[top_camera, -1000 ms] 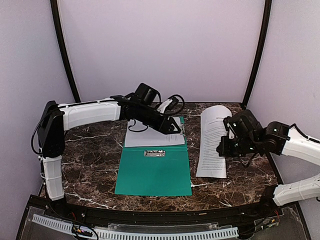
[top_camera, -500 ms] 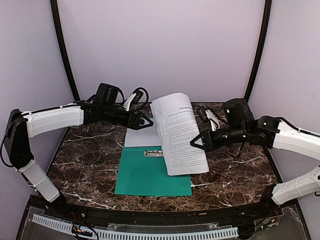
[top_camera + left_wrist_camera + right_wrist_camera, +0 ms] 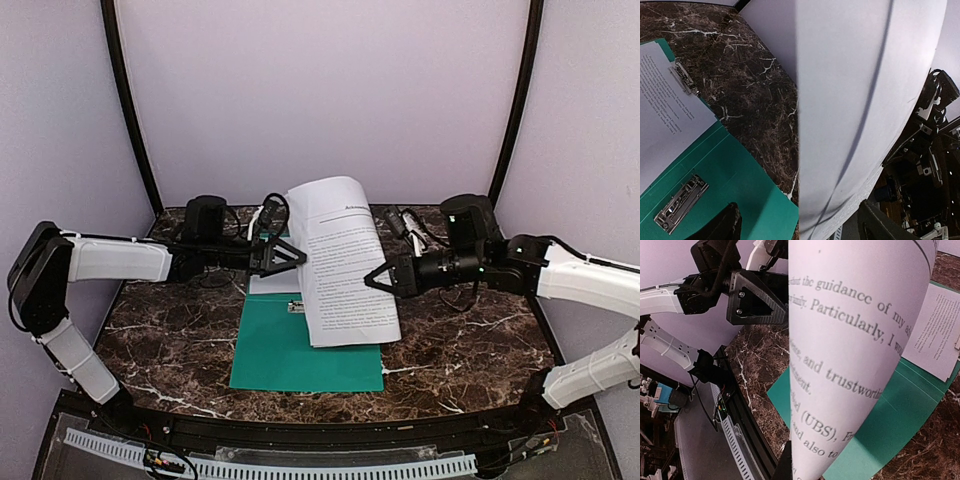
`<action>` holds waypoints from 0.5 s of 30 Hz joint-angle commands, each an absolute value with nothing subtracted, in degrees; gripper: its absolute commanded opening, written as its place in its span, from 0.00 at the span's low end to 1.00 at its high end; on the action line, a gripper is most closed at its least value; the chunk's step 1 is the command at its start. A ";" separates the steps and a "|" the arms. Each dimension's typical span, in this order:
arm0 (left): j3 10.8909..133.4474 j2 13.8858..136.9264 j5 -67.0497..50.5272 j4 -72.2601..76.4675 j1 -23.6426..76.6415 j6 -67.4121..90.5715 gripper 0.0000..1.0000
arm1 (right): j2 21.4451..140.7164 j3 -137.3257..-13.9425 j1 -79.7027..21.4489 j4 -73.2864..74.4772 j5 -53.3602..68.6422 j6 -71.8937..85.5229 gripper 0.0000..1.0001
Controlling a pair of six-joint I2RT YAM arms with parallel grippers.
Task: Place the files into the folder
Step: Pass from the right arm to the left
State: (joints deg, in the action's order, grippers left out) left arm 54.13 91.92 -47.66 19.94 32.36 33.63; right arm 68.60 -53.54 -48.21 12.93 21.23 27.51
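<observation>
From where I stand, the green folder (image 3: 300,360) lies open and flat in the middle of the table (image 3: 170,320), its lower half reaching toward the near edge. Its metal clip (image 3: 297,306) sits across the middle. One printed sheet, the flat sheet (image 3: 268,282), lies on the folder's far half, text side up, pointing toward the far edge.

The other page, the raised sheet (image 3: 340,270), is up in the air over the right part of the folder. It stands steeply and its top curls over toward the far edge. Its bottom edge hangs down across the folder's right side; whether it touches the green plastic I cannot tell.

The right hand (image 3: 372,279) comes in from the right edge of the table and is clenched on the raised sheet's right edge, pinching the paper. In its wrist view the printed text bulges up close, rising out of the closed fingers.

The left hand (image 3: 298,255) reaches in from the left edge at about the same height, released, with its fingers spread wide just beside the sheet's left edge. In its own view the blank back of the paper fills the space ahead of the two parted fingertips. Whether either finger touches the paper I cannot tell.
</observation>
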 commanded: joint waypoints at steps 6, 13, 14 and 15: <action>53.10 93.84 -53.82 37.25 33.12 43.25 0.73 | 70.04 -52.95 -47.99 10.30 21.89 28.29 0.00; 53.21 96.55 -55.07 43.32 33.66 47.67 0.49 | 70.70 -52.99 -47.99 11.01 20.56 28.82 0.00; 53.12 96.48 -55.05 43.50 33.66 47.93 0.47 | 70.86 -53.06 -48.00 11.52 20.02 28.88 0.00; 53.06 96.26 -55.04 43.55 33.66 47.92 0.42 | 71.09 -53.23 -47.99 12.05 19.44 28.99 0.00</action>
State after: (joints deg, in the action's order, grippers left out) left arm 53.10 96.71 -53.32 38.63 33.39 45.76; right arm 70.57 -53.54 -48.21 12.16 21.08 28.36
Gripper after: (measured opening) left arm 0.486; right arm 0.006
